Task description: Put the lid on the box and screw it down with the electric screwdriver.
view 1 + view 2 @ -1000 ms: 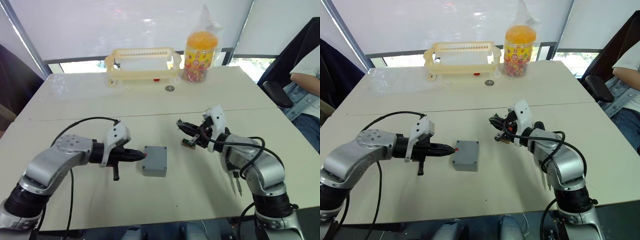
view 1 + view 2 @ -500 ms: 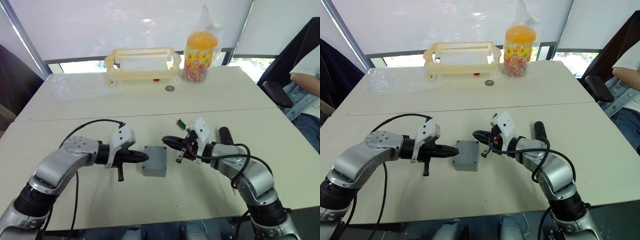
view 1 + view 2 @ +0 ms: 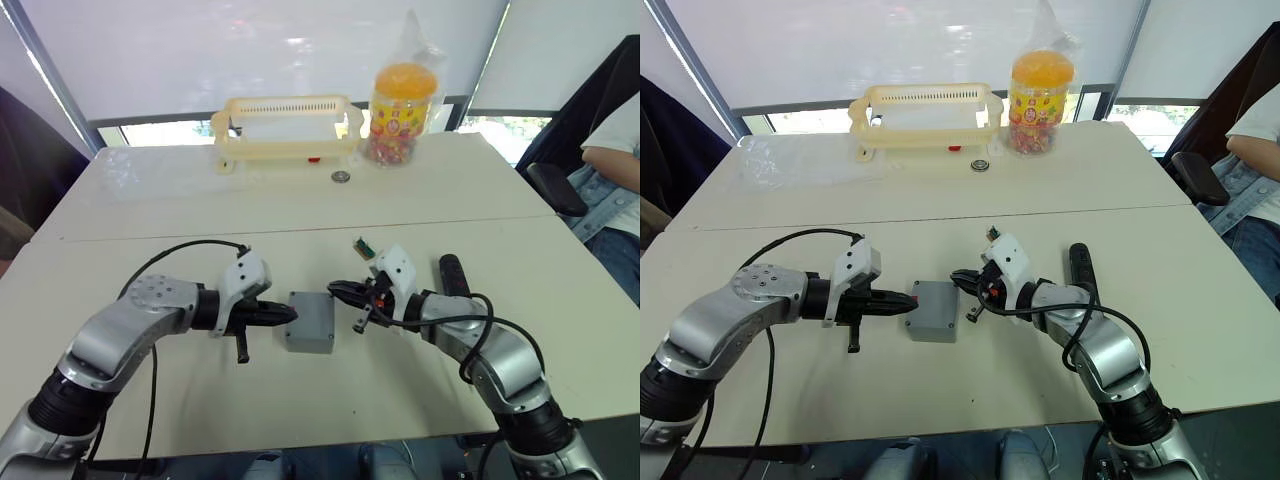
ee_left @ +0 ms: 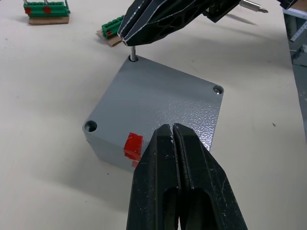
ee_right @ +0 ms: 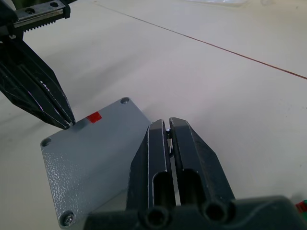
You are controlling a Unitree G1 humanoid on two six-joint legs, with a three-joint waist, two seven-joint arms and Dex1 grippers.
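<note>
While the closed left tool [image 4: 172, 132] steadies the grey plastic box [image 4: 158, 115], right tool [image 4: 128, 40], pinching a small screw [image 4: 132, 53], should seat it straight into the corner hole.

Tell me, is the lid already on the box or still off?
On. The lid covers the box flush. A screw sits in one corner hole; the right gripper holds another at a second corner.

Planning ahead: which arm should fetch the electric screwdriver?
Right: the electric screwdriver lies beside that forearm, though the right end effector holds a screw; the left end effector sits at the box's left side.
</note>
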